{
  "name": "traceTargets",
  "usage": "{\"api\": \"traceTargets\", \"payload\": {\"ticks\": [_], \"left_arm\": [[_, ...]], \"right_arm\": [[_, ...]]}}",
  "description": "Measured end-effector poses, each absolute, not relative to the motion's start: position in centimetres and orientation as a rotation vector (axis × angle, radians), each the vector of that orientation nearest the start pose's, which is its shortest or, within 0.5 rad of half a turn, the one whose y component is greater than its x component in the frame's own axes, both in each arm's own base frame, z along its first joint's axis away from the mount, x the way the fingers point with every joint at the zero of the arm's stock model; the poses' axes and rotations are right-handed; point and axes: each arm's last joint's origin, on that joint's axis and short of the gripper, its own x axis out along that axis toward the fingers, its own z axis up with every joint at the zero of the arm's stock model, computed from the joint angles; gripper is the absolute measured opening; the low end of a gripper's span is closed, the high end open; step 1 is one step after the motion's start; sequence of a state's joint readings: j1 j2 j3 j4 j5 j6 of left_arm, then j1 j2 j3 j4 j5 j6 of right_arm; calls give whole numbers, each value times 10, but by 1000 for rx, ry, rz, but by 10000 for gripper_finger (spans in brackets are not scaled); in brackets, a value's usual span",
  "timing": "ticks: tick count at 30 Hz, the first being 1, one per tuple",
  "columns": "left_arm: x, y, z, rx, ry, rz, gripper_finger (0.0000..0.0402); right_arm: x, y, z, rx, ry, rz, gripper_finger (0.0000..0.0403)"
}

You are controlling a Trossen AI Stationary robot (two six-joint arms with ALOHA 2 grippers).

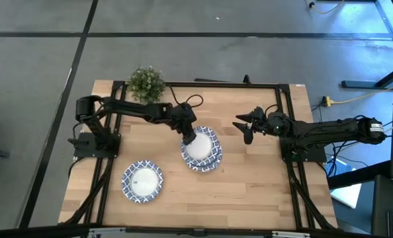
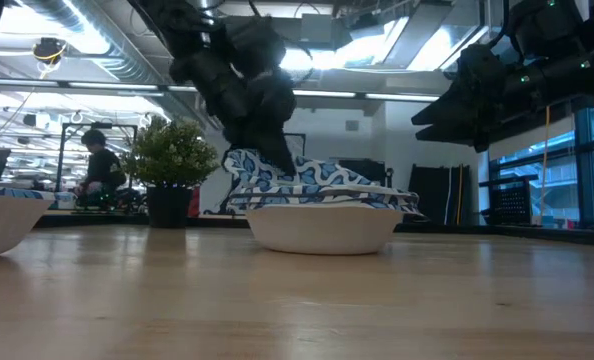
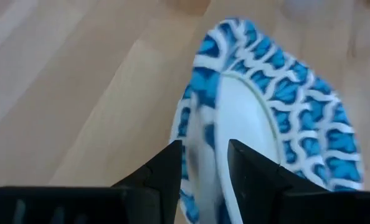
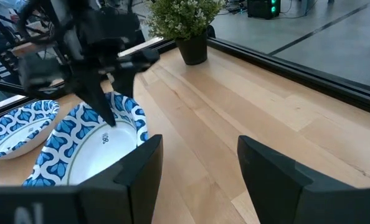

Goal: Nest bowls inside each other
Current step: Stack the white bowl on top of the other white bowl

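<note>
Left gripper pinches a tilted bowl's rim directly over the mid-counter stack, while the right gripper, jaws spread, idles just right.

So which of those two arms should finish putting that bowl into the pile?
Probably the left. The left gripper is already closed on the rim of the tilted bowl sitting on the stack mid-table. The right gripper hangs open in the air beside it, holding nothing.
</note>
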State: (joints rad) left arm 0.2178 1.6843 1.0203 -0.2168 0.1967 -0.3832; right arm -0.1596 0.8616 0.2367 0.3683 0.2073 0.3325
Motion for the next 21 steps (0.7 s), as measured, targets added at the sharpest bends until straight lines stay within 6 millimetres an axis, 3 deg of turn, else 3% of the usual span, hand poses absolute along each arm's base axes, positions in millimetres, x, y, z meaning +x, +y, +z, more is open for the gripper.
{"api": "traceTargets", "payload": {"ticks": [9, 21], "left_arm": [[340, 64, 160, -550, 949, 187, 124], [344, 69, 177, -458, 825, 181, 124]], "right_arm": [[172, -34, 184, 321, 199, -405, 209], [171, -34, 184, 322, 202, -405, 209]]}}
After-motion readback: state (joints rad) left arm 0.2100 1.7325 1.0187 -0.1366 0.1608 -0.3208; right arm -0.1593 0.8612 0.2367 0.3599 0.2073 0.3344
